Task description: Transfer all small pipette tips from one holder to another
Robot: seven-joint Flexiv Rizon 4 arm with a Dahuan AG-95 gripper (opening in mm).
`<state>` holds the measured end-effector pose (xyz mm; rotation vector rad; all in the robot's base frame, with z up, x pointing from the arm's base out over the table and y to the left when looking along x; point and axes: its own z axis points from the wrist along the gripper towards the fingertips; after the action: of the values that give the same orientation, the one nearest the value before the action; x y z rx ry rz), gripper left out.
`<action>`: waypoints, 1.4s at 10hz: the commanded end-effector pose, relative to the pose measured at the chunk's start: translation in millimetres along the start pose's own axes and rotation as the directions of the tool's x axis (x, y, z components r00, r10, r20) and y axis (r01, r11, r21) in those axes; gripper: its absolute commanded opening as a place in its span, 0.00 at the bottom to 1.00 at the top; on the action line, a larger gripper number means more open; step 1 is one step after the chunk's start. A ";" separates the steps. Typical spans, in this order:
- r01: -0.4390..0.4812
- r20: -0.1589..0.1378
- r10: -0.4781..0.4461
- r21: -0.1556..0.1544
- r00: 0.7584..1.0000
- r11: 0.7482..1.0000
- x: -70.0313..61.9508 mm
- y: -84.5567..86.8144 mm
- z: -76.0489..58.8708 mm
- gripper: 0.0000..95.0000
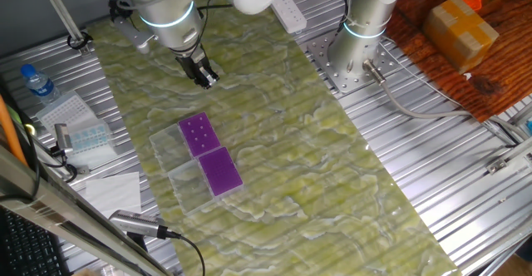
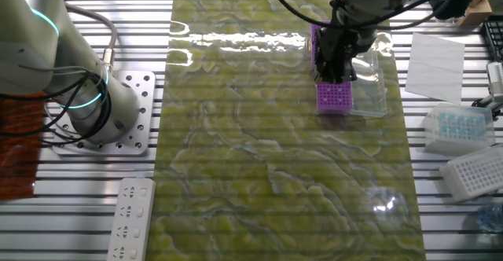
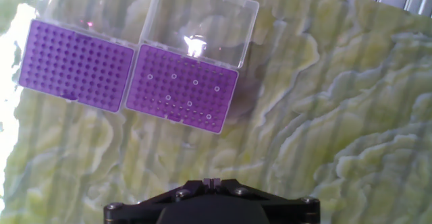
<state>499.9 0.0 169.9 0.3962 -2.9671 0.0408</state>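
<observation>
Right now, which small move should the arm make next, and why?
Probably lower toward the purple rack that carries the small pipette tips. The gripper hangs above the mat, beside the racks, holding nothing, and the other purple rack shows only empty holes.

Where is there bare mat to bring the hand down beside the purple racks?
Open green marbled mat lies between the two purple perforated racks and the silver arm base. The side with the clear plastic lids is crowded; pale blue tip boxes sit beyond.
</observation>
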 end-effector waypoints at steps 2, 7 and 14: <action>-0.004 0.002 0.004 -0.003 1.000 1.000 -0.2 -0.1 0.1 0.00; 0.046 0.065 -0.041 -0.081 0.997 0.996 -4.2 -5.3 12.5 0.20; 0.100 0.096 -0.095 -0.052 0.991 0.994 -23.8 -12.7 44.9 0.20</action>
<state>520.4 -7.4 118.8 0.5590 -3.0347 -0.0588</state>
